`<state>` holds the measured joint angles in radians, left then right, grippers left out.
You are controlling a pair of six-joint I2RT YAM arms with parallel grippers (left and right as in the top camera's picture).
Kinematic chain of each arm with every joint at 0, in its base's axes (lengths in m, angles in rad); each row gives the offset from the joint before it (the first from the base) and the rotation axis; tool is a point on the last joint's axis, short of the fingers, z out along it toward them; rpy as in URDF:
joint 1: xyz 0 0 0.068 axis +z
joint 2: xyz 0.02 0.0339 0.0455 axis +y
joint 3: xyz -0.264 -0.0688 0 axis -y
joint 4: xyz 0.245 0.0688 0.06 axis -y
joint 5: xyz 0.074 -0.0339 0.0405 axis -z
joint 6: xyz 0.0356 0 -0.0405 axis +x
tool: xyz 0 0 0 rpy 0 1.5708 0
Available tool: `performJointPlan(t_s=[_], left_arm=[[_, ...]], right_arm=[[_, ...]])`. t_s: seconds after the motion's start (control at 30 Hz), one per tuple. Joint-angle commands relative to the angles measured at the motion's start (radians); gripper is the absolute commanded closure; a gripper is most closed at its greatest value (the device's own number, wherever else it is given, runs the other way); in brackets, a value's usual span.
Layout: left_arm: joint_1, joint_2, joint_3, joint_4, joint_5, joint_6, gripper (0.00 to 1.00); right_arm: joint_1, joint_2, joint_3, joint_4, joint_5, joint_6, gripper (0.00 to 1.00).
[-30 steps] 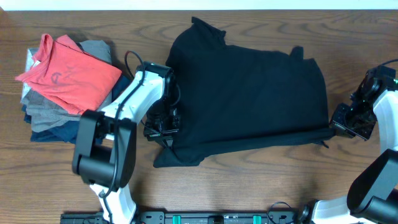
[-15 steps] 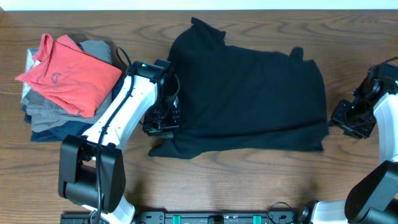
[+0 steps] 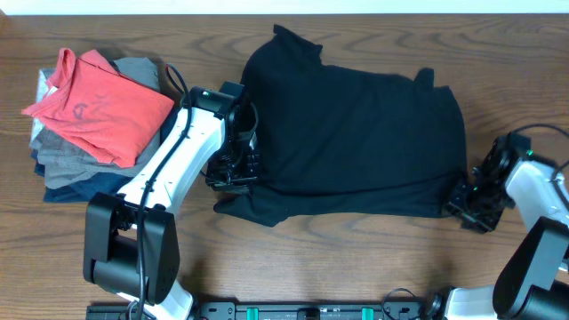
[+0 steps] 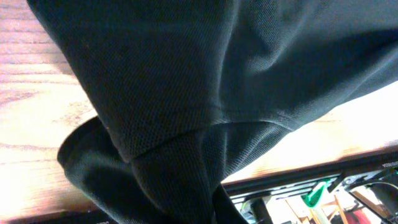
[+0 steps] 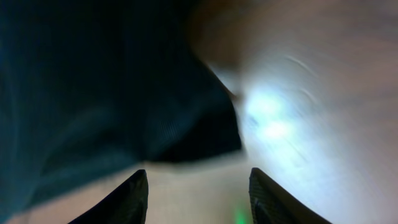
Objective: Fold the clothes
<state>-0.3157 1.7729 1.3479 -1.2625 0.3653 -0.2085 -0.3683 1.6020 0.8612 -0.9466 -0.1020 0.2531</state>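
Note:
The clothes, one black shirt, lie spread over the middle of the wooden table. My left gripper is shut on the shirt's lower left edge, and a bunched fold hangs just below it. In the left wrist view the black fabric fills most of the frame and hides the fingers. My right gripper sits at the shirt's lower right corner. In the right wrist view that gripper is open over bare table, with the shirt's corner just ahead of its fingertips.
A pile of folded garments topped by a coral-red shirt sits at the left, close behind the left arm. A dark rail runs along the table's front edge.
My right gripper has opened, let go of the shirt's lower right corner and moved toward the front and left. The left gripper drew the lower left edge toward the back, still shut.

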Motion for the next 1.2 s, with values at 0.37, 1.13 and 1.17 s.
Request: performJointPlan(t_s=[0.37, 1.13, 1.17], left_arm=[[0.0, -0.003, -0.004, -0.004, -0.011, 0.009, 0.93], [0.032, -0.068, 0.138, -0.169, -0.01, 0.076, 0.94], [0.04, -0.089, 0.16, -0.184, -0.01, 0.081, 0.94]], right_arm=[[0.009, -0.007, -0.101, 0.217, -0.082, 0.129, 0.67], [0.001, -0.236, 0.286, -0.146, -0.089, 0.044, 0.99], [-0.006, -0.254, 0.336, -0.176, -0.089, 0.042, 0.99]])
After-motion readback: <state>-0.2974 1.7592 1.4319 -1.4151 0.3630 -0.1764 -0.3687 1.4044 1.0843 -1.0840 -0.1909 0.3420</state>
